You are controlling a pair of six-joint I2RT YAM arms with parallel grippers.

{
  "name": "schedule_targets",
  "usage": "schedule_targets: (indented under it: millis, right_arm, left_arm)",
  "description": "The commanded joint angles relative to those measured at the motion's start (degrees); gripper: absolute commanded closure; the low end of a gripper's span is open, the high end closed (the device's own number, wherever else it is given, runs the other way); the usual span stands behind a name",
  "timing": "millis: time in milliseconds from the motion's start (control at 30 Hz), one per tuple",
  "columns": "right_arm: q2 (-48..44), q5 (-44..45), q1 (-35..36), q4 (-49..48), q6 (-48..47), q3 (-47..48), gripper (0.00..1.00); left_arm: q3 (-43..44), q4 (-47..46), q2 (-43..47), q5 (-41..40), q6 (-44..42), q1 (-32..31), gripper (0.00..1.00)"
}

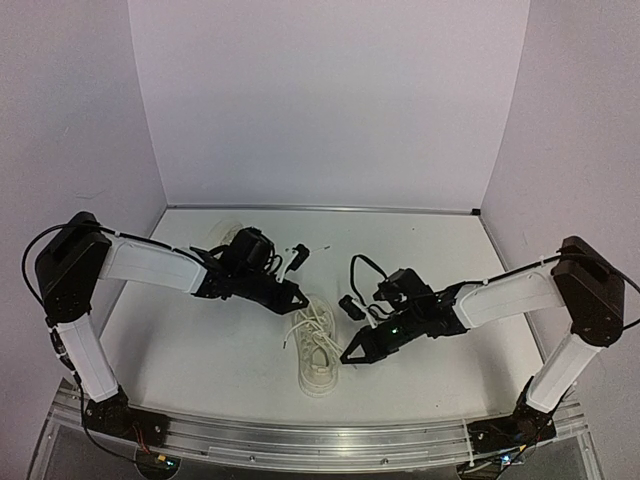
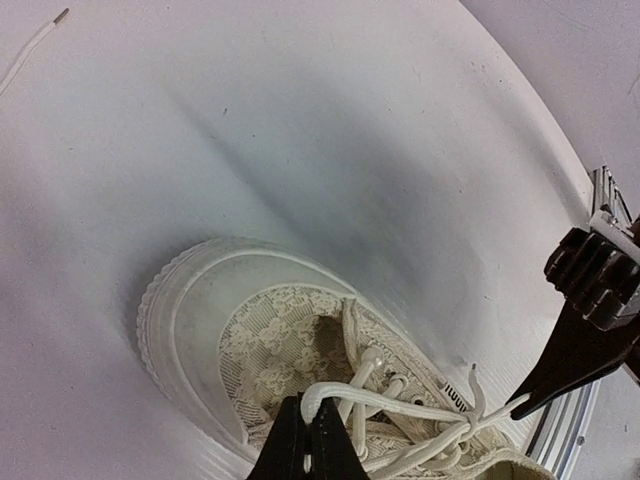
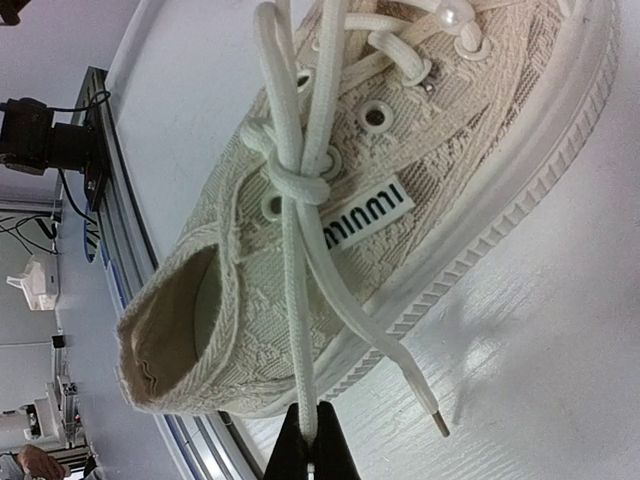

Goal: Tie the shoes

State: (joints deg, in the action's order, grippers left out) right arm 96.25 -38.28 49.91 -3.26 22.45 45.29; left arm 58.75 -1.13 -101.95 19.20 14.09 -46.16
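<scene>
One cream lace-patterned sneaker lies on the white table between the arms, heel toward the near edge. It fills the lower part of the left wrist view and most of the right wrist view. My left gripper is shut on a loop of white lace over the toe end. My right gripper is shut on a taut lace strand by the heel. The laces cross in a simple knot at the top eyelets. One loose lace end hangs free. The second shoe is mostly hidden behind the left arm.
White walls close the table on the left, back and right. An aluminium rail runs along the near edge. A loose lace tip lies on the table far from the shoe. The right gripper's fingers show at the left wrist view's right edge.
</scene>
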Motion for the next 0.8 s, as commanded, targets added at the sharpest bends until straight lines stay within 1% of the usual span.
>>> schedule_targets:
  millis: [0, 233, 767]
  right_arm:
    - [-1.0, 1.1, 0.4, 5.8, -1.8, -1.5, 1.00]
    - [-1.0, 4.2, 0.4, 10.4, -4.1, -0.5, 1.00]
    - [-1.4, 9.6, 0.4, 16.8, -7.7, 0.2, 1.00]
  left_arm:
    - [0.4, -0.1, 3.7, -4.7, -2.5, 2.3, 1.00]
    - [0.6, 0.2, 3.5, -4.6, -2.9, 2.6, 1.00]
    - [1.1, 0.8, 3.4, -4.3, -4.1, 3.5, 1.00]
